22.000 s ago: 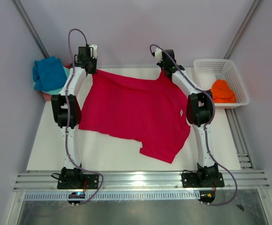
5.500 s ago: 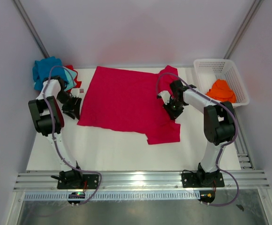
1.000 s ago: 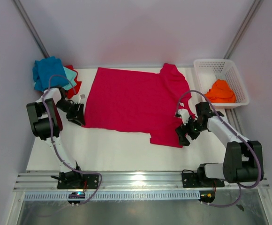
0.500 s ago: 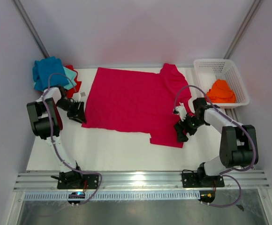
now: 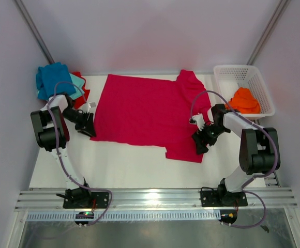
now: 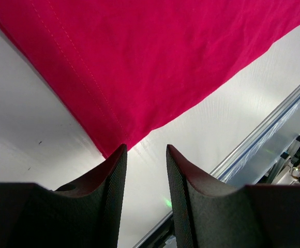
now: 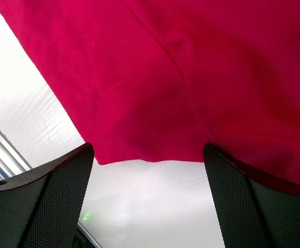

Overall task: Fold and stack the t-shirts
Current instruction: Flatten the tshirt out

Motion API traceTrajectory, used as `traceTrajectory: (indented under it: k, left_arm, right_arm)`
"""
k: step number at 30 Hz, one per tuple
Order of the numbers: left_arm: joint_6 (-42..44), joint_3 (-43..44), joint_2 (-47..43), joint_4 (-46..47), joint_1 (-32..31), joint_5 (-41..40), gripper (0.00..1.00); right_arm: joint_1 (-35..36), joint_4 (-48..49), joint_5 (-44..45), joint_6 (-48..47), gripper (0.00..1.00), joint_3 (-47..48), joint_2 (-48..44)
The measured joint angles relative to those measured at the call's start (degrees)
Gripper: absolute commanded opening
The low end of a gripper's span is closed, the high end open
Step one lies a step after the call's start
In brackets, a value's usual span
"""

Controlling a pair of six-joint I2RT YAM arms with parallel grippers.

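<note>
A large crimson t-shirt lies spread flat on the white table. My left gripper sits low at the shirt's near-left corner. In the left wrist view its jaws are open a narrow way with only table between them, and the shirt's corner ends just beyond the left fingertip. My right gripper is at the shirt's near-right hem. In the right wrist view it stands wide open, and the hem of the shirt reaches between its fingertips.
A pile of blue, teal and red t-shirts sits at the far left corner. A white lattice basket at the far right holds an orange t-shirt. A metal rail runs along the near edge.
My right gripper has moved slightly right and well toward the near edge, up to the shirt's hem, as its elbow swung out. Both grippers' jaws have opened. The left arm moved down and toward the near edge.
</note>
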Motion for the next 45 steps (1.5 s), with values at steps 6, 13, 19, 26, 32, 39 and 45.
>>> traceTrajectory:
  k: [6,13,19,26,32,39,45]
  left_arm:
    - [1.18,0.00,0.96,-0.90,0.00,0.37,0.37]
    - [2.21,0.00,2.49,-1.09,0.00,0.46,0.35]
    - [2.27,0.35,4.07,-1.81,0.00,1.09,0.33]
    - [2.86,0.50,4.09,-2.54,0.00,1.51,0.33]
    - [3.61,0.48,4.37,-2.58,0.00,2.32,0.31]
    - [3.98,0.00,4.57,-2.58,0.00,3.02,0.30]
    - [4.04,-0.44,4.57,-2.56,0.00,3.06,0.30]
  right_arm:
    - [-0.55,-0.70,2.97,1.51,0.90,0.04,-0.74]
    - [-0.61,-1.79,7.52,3.74,0.91,-0.02,-8.55]
    - [-0.61,-5.09,9.55,3.69,0.91,-0.02,-11.06]
    - [-0.61,-9.33,10.58,3.26,0.90,0.00,-9.79]
    - [-0.61,-9.31,10.23,3.56,0.90,0.04,-5.31]
    - [-0.61,-7.61,9.22,4.59,0.90,0.66,0.52]
    - [-0.66,-7.54,7.43,4.46,0.88,1.25,1.25]
